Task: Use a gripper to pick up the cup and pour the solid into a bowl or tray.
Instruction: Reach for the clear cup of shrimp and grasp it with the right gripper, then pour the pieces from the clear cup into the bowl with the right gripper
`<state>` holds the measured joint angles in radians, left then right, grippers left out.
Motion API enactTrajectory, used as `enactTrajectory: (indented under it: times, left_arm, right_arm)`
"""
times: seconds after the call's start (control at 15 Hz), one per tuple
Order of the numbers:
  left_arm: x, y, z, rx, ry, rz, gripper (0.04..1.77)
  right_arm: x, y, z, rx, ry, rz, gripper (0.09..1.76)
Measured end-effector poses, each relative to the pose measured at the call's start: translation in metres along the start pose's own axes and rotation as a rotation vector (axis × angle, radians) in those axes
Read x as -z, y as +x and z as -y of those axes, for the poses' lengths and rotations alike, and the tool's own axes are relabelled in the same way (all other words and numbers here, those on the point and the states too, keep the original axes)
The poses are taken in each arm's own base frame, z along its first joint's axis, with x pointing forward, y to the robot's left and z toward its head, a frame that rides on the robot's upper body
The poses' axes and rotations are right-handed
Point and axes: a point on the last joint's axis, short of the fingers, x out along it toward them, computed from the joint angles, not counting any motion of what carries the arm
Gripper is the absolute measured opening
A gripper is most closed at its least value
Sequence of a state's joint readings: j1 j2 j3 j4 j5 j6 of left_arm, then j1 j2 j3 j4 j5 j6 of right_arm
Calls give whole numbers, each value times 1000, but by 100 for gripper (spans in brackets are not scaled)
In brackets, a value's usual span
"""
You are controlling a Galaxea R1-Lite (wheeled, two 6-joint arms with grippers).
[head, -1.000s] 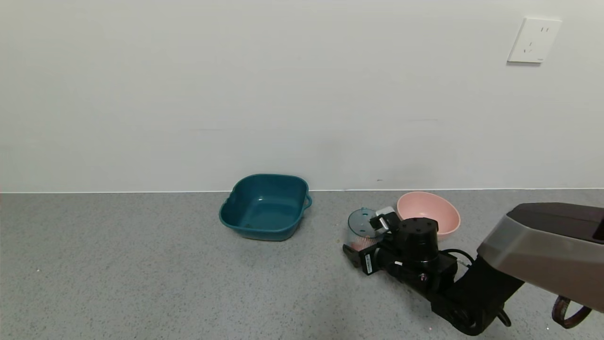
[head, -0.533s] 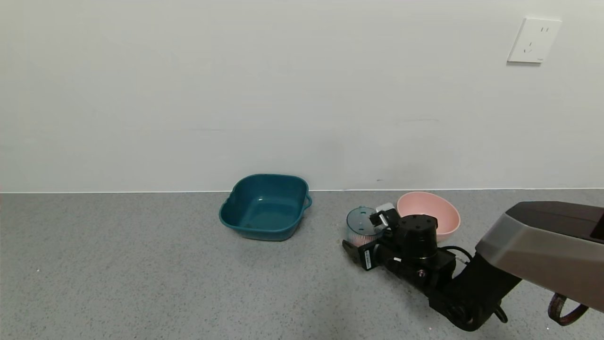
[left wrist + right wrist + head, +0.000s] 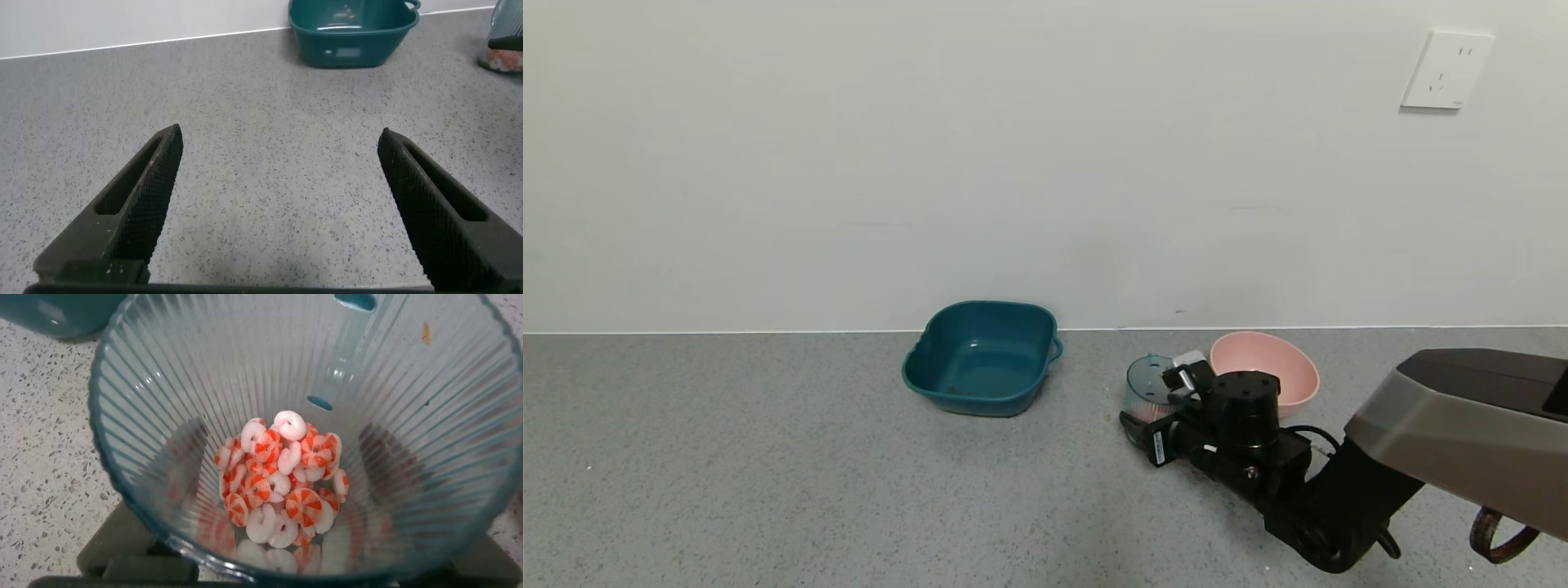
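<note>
The ribbed blue-tinted cup (image 3: pixel 1149 389) stands on the grey floor just left of the pink bowl. My right gripper (image 3: pixel 1156 402) is shut on the cup, one finger on each side of it. In the right wrist view the cup (image 3: pixel 155 400) fills the frame, and the solid (image 3: pixel 282 482), white and orange-red round pieces, lies heaped at its bottom. The dark teal basin (image 3: pixel 980 358) sits empty to the cup's left, by the wall; it also shows in the left wrist view (image 3: pixel 351 37). My left gripper (image 3: pixel 279 135) is open and empty over bare floor, out of the head view.
A round pink bowl (image 3: pixel 1264 369) sits right behind my right gripper. The white wall runs close behind both vessels. A wall socket (image 3: pixel 1447 69) is high on the right. Open grey floor lies between the cup and the basin.
The cup was tipped toward me a second ago and now stands more upright in my right gripper. The gripper has shifted slightly toward the wall. The basin and pink bowl have not moved.
</note>
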<state>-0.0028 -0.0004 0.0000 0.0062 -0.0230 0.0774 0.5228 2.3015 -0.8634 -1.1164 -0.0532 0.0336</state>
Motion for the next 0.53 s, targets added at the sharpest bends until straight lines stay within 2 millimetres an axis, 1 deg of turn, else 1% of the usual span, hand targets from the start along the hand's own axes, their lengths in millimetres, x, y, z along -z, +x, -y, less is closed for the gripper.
enactTrajectory:
  times: [0.27,0.53]
  left_arm:
    - [0,0,0,0,0,0,172]
    - [0,0,0,0,0,0,172]
  right_arm:
    - [-2,-2,-1,-2,-3,-1,135]
    - [-15,-7,-1,-2,-8,-36,135]
